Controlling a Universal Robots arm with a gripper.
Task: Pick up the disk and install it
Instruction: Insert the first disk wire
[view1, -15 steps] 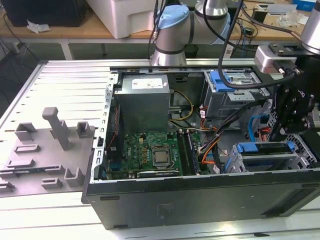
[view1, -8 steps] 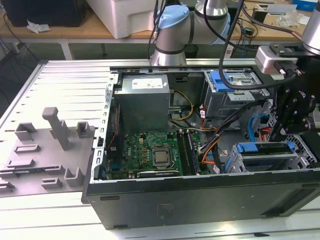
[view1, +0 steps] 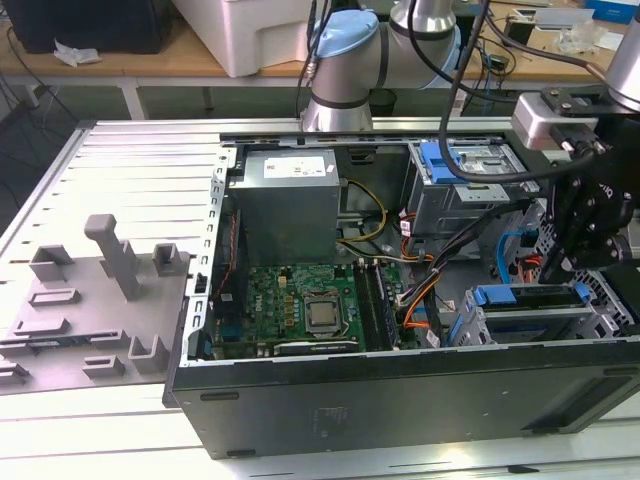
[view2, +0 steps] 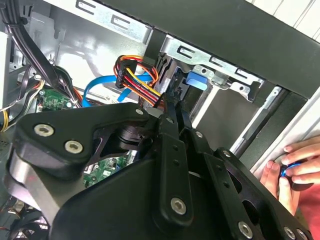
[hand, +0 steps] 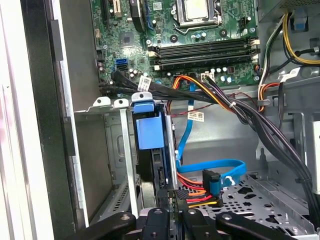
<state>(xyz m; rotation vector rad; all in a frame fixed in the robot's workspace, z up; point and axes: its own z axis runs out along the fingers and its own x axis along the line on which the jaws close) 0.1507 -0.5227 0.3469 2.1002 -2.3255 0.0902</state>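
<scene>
The disk (view1: 527, 298), with its blue plastic bracket, sits in the silver drive cage (view1: 480, 335) at the case's corner on the exterior view's right. In both wrist views its blue bracket tab (hand: 149, 127) (view2: 196, 80) sticks out of the cage slot. My gripper (view1: 553, 268) hangs just above the cage, close beside the disk's edge. Its black fingers (hand: 171, 196) (view2: 173, 107) are almost closed, most likely on something between them. Whether they touch the disk I cannot tell.
Blue and orange-red-yellow cables (hand: 210, 182) run right beside the fingers. A person's hands hold a small dark and blue object out past the case. The motherboard (view1: 300, 305), grey power supply (view1: 290, 190) and a second cage with a blue latch (view1: 445, 160) fill the open case.
</scene>
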